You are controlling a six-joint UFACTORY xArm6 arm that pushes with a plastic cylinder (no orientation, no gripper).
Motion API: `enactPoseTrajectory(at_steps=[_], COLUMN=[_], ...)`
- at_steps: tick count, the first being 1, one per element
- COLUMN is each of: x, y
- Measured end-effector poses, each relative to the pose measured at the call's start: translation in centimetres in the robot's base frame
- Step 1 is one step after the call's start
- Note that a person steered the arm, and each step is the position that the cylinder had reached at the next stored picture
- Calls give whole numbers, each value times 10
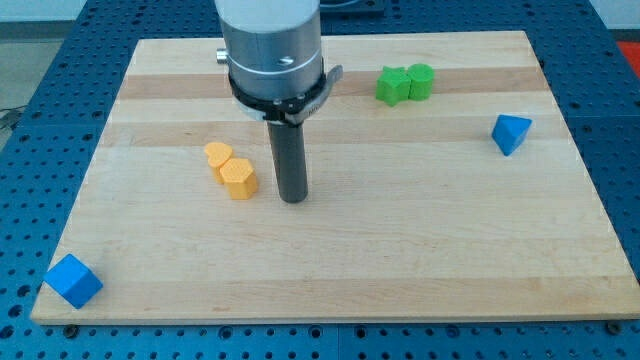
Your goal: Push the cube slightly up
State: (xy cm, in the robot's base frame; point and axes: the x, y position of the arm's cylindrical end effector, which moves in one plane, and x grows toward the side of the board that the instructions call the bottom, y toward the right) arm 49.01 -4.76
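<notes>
A blue cube (73, 280) sits at the view's bottom left corner of the wooden board (400, 250). My tip (293, 198) rests on the board near the middle, far to the right of and above the cube. Two orange blocks lie just left of my tip: an orange hexagonal block (238, 178) and a smaller orange block (217, 154) touching it on its upper left.
Two green blocks (405, 83) sit side by side near the view's top, right of centre. A blue triangular block (510, 132) lies near the right edge. The arm's grey housing (272, 50) hangs over the top middle. A blue perforated table surrounds the board.
</notes>
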Motion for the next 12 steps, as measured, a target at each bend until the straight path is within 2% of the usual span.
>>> enactPoseTrajectory(at_steps=[3,5,6,7,9,12], x=[4,15,15,51,57,126], y=[-172,-254,-257,-257,-257,-254])
